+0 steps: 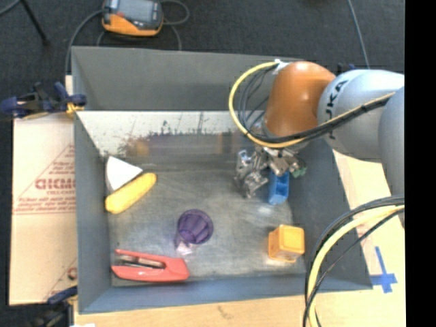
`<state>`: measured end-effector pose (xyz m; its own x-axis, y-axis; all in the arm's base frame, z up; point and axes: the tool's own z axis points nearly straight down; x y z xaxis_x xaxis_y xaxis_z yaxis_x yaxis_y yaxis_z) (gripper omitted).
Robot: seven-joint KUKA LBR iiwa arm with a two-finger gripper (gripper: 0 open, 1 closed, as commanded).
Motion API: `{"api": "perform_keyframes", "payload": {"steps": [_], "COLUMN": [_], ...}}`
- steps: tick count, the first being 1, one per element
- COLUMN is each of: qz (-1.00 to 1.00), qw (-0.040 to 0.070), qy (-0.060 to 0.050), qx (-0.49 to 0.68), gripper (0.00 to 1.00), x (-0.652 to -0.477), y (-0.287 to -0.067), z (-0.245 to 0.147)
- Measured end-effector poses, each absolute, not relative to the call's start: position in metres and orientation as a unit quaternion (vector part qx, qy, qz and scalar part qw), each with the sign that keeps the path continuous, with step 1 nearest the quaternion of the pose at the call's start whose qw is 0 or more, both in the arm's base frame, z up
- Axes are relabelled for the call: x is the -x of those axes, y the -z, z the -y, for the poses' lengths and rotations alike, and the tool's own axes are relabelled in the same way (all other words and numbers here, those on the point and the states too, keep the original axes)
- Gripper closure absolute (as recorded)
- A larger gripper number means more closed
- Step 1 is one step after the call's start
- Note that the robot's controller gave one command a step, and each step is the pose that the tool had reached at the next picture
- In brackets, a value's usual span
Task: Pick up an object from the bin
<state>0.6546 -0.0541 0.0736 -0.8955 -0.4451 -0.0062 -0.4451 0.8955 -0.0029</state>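
Counting the loose things in the grey bin [170, 80] gives six, one of each: a white wedge [119, 171] and a yellow banana-shaped piece [131, 192] touching it at the left of the frame, a purple ribbed cup [194, 228] near the middle, a red stapler-like tool [150, 267] along the lower left wall, an orange cube [285, 243] at the lower right, and a blue block [278, 191] right of centre. The gripper [257, 179] hangs low under the arm's orange cover [296, 101], with the blue block just beside it on its lower right, seemingly touching the metal. Whether the gripper is spread or closed cannot be told from this angle.
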Motion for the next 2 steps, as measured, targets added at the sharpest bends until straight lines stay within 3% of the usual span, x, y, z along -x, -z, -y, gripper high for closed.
{"api": "perform_keyframes", "payload": {"steps": [2], "qz": [-0.974], "qw": [0.002], "qy": [0.000], "qx": [0.228], "gripper": [1.00], "x": [-0.6534], "y": [-0.0767], "z": [0.0539]}}
